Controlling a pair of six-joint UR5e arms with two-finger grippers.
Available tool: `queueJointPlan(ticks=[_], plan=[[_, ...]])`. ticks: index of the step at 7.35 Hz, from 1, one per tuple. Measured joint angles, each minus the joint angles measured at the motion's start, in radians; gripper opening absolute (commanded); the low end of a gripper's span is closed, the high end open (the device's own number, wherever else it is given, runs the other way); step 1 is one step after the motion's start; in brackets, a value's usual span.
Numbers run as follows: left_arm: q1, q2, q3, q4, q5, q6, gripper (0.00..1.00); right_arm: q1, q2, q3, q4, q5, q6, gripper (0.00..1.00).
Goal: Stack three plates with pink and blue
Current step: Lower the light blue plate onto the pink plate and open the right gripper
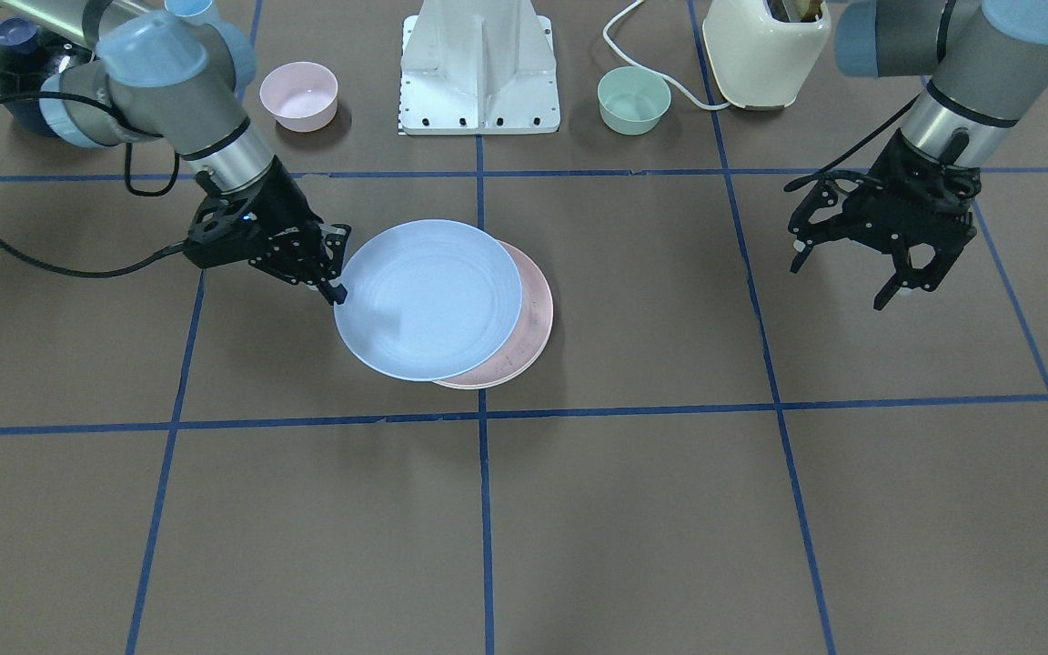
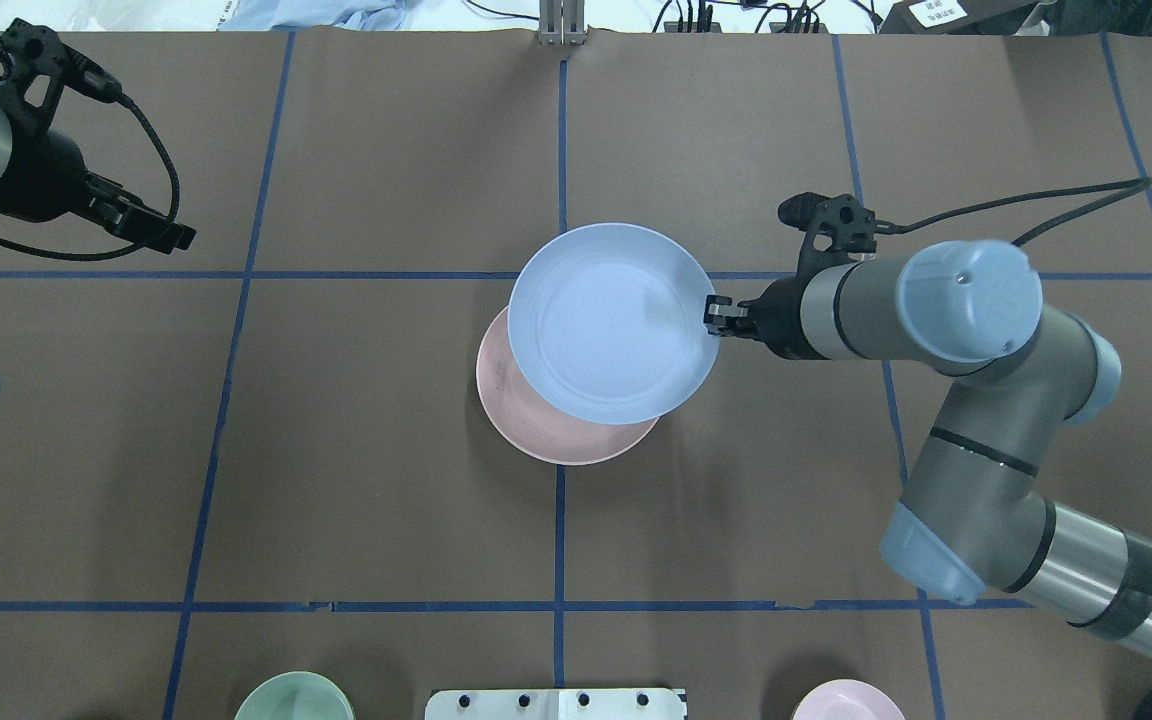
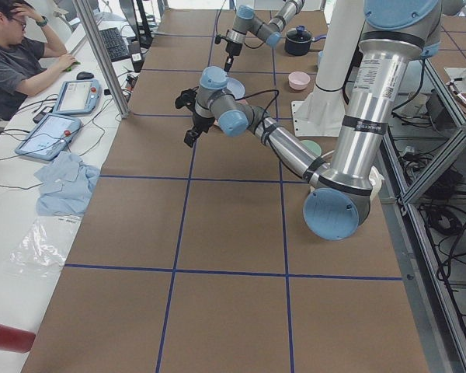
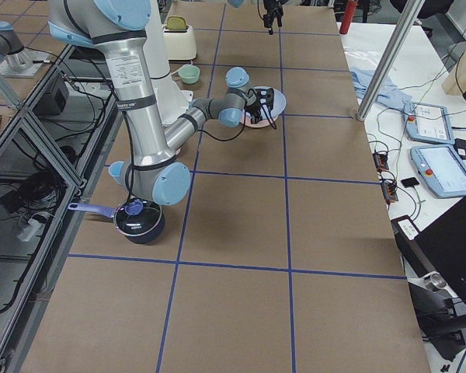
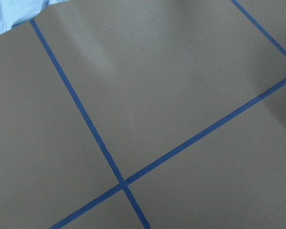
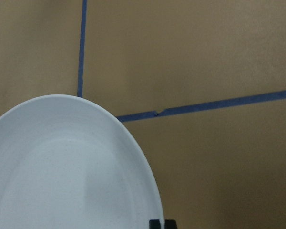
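The light blue plate point(image 1: 428, 300) lies offset over the pastel pink plate point(image 1: 535, 329) near the table's middle and covers most of it. It also shows in the overhead view point(image 2: 611, 320) above the pink plate point(image 2: 546, 435). My right gripper point(image 1: 335, 289) is shut on the blue plate's rim; this also shows in the overhead view point(image 2: 714, 316) and the right wrist view point(image 6: 162, 223). I cannot tell whether the two plates touch. My left gripper point(image 1: 844, 277) is open and empty, above bare table far to the side. The cream-green plate is not in view.
A small pink bowl point(image 1: 298, 94), a green bowl point(image 1: 633, 98), a cream appliance point(image 1: 765, 50) with a white cord and a dark pot point(image 1: 19, 64) stand by the robot's white base point(image 1: 480, 73). Blue tape lines grid the brown table.
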Motion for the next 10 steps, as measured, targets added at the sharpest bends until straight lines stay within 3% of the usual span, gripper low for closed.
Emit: queueJointPlan(ticks=[4, 10], plan=[[0.001, 0.0, 0.002, -0.001, 0.0, -0.001, 1.0, -0.086, 0.029, -0.02, -0.053, -0.067, 0.006, 0.0], [0.001, 0.001, 0.003, -0.003, 0.0, -0.001, 1.0, -0.09, 0.067, -0.063, -0.072, -0.102, 0.0, 0.0]])
